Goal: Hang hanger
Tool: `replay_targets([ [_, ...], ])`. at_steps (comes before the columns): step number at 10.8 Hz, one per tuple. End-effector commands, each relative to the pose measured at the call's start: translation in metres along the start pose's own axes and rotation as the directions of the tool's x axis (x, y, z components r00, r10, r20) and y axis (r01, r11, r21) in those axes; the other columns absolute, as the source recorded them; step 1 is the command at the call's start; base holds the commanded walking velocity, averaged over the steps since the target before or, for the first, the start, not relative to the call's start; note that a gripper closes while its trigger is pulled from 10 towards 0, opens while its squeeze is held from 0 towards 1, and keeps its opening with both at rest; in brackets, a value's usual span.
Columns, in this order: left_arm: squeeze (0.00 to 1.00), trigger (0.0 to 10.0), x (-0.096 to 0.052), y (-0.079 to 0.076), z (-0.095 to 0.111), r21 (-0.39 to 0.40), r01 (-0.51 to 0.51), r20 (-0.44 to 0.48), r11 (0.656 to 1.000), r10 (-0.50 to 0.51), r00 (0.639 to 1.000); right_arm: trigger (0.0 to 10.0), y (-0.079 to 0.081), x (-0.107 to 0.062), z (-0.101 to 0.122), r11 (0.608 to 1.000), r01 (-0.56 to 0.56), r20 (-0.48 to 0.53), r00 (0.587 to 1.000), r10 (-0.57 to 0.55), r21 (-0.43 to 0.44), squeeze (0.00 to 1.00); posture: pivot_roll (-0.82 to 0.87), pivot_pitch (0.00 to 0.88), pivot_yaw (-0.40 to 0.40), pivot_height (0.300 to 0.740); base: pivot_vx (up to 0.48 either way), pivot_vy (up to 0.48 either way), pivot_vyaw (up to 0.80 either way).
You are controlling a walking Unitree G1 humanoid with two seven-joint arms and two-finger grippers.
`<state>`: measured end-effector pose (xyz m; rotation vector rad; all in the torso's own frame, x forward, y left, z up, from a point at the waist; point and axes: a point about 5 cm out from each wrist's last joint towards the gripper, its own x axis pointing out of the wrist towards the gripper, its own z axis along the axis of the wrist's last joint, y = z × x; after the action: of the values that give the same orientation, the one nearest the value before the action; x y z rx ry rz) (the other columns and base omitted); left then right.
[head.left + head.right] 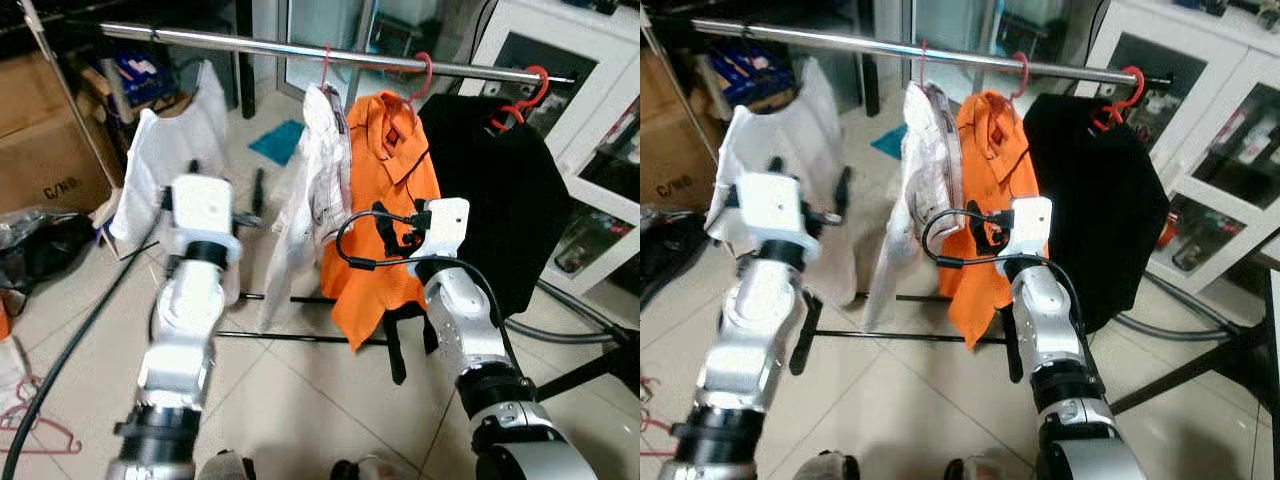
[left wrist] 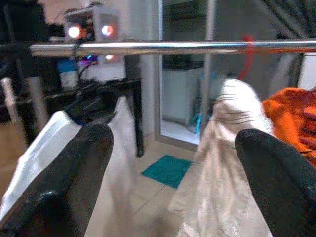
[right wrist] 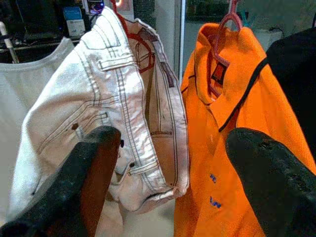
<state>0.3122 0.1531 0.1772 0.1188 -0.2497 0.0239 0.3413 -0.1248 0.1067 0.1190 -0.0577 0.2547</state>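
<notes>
Both my tools are spread wide and hold nothing: the left tool (image 2: 173, 182) faces the rail (image 1: 330, 50), the right tool (image 3: 173, 182) faces the white jeans (image 3: 113, 103) and orange shirt (image 1: 390, 200). Their red hangers (image 1: 423, 75) already sit hooked on the rail. I judge the hanging done; next calls for drawing clear without snagging cloth.
</notes>
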Motion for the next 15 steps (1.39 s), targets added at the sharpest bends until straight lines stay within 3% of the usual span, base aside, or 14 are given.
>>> replay_targets([
  [1, 0.0, 10.0, 0.011, 0.01, 0.001, -0.023, -0.045, -0.023, 0.999, 0.045, 0.999, 10.0, -0.002, -0.002, -0.001, 1.0, 0.008, -0.006, 1.0, -0.008, 0.011, 0.0, 0.0, 0.096, -0.087, 0.74, 0.0, 0.0, 0.0],
  [2, 0.0, 10.0, 0.025, 0.02, 0.001, -0.022, -0.04, -0.022, 0.999, 0.039, 0.999, 10.0, 0.0, -0.004, -0.003, 1.0, 0.004, -0.009, 1.0, -0.004, 0.016, 0.0, -0.01, 0.102, -0.088, 0.74, 0.0, 0.0, 0.0],
  [3, 0.0, 10.0, 0.035, 0.022, 0.0, -0.032, -0.02, -0.027, 0.999, 0.019, 0.999, 10.0, 0.001, -0.005, -0.004, 1.0, 0.003, -0.013, 1.0, -0.002, 0.018, 0.0, -0.01, 0.11, -0.094, 0.74, 0.0, 0.0, 0.0],
  [5, 0.0, 10.0, 0.068, 0.022, 0.001, -0.066, 0.038, -0.079, 0.997, -0.043, 0.996, 10.0, 0.003, -0.011, -0.008, 1.0, -0.002, -0.022, 1.0, 0.003, 0.014, 0.0, -0.04, 0.131, -0.092, 0.74, 0.0, 0.0, 0.0],
  [7, 0.0, 10.0, 0.091, 0.003, 0.025, -0.101, 0.119, -0.016, 0.988, -0.121, 0.993, 10.0, -0.002, -0.02, -0.009, 1.0, 0.02, -0.024, 1.0, -0.019, 0.008, 0.0, -0.09, 0.138, -0.078, 0.74, 0.0, 0.0, 0.0],
  [9, 0.0, 10.0, 0.104, -0.024, 0.032, -0.143, 0.219, -0.024, 0.965, -0.225, 0.974, 10.0, -0.004, -0.025, -0.008, 0.999, 0.04, -0.021, 0.999, -0.039, 0.006, 0.0, -0.12, 0.141, -0.058, 0.74, 0.0, 0.0, 0.0],
  [10, 0.0, 10.0, 0.104, -0.029, 0.031, -0.146, 0.234, -0.03, 0.961, -0.24, 0.97, 10.0, -0.005, -0.026, -0.007, 0.999, 0.046, -0.02, 0.999, -0.046, 0.004, 0.0, -0.13, 0.139, -0.048, 0.74, 0.0, 0.0, 0.0],
  [11, 0.0, 10.0, 0.097, -0.028, 0.03, -0.129, 0.192, 0.007, 0.973, -0.193, 0.981, 10.0, -0.01, -0.03, -0.004, 0.998, 0.068, -0.006, 0.998, -0.068, -0.014, 0.0, -0.14, 0.139, -0.037, 0.74, 0.0, 0.0, 0.0],
  [12, 0.0, 10.0, 0.077, -0.024, 0.031, -0.097, 0.167, 0.082, 0.981, -0.16, 0.984, 10.0, -0.016, -0.035, -0.003, 0.996, 0.09, 0.0, 0.996, -0.09, -0.024, 0.0, -0.15, 0.14, -0.031, 0.74, 0.0, 0.0, 0.0],
  [13, 0.0, 10.0, 0.059, -0.028, 0.022, -0.1, 0.209, 0.07, 0.973, -0.202, 0.977, 10.0, -0.02, -0.038, -0.005, 0.994, 0.105, -0.008, 0.994, -0.105, -0.023, 0.0, -0.13, 0.144, -0.04, 0.74, 0.0, 0.0, 0.0],
  [14, 0.0, 10.0, 0.056, -0.031, 0.016, -0.074, 0.238, 0.059, 0.968, -0.234, 0.971, 10.0, -0.019, -0.038, -0.006, 0.995, 0.103, -0.017, 0.995, -0.103, -0.02, 0.0, -0.13, 0.147, -0.042, 0.74, 0.0, 0.0, 0.0],
  [15, 0.0, 10.0, 0.063, -0.03, 0.017, -0.082, 0.225, 0.055, 0.971, -0.221, 0.974, 10.0, -0.014, -0.036, -0.007, 0.996, 0.085, -0.023, 0.996, -0.086, -0.019, 0.0, -0.12, 0.148, -0.046, 0.74, 0.0, 0.0, 0.0],
])
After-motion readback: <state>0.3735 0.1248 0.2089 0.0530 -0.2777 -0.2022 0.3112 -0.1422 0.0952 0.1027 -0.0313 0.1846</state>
